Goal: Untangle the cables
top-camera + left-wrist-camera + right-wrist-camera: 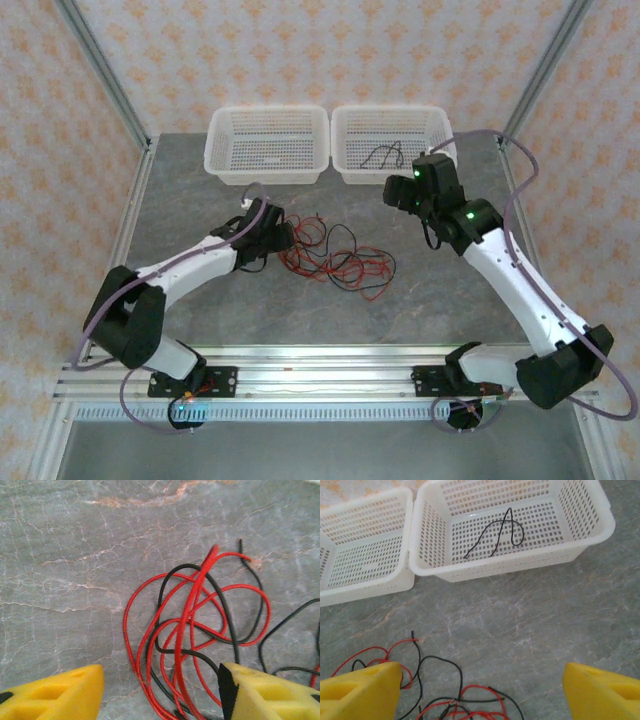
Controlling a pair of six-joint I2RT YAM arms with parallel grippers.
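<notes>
The cables (335,255) lie in a loose tangle of thin red and black strands on the grey table, mid-left. My left gripper (272,232) is low over the tangle's left end. In the left wrist view its yellow fingertips (60,692) stand apart, the left gripper (162,690) open, with several red and black loops of the cables (192,625) lying between them, none pinched. My right gripper (400,190) hovers in front of the right basket, open, with part of the cables on the table below showing in the gap of the right gripper (481,690). The cables' edge (465,705) shows at lower left. One black cable (497,535) lies inside the right basket.
Two white mesh baskets stand side by side at the table's back: the left basket (265,110) and the right basket (390,110), also seen in the right wrist view as the left basket (365,575) and right basket (435,540). Metal frame posts stand at the corners.
</notes>
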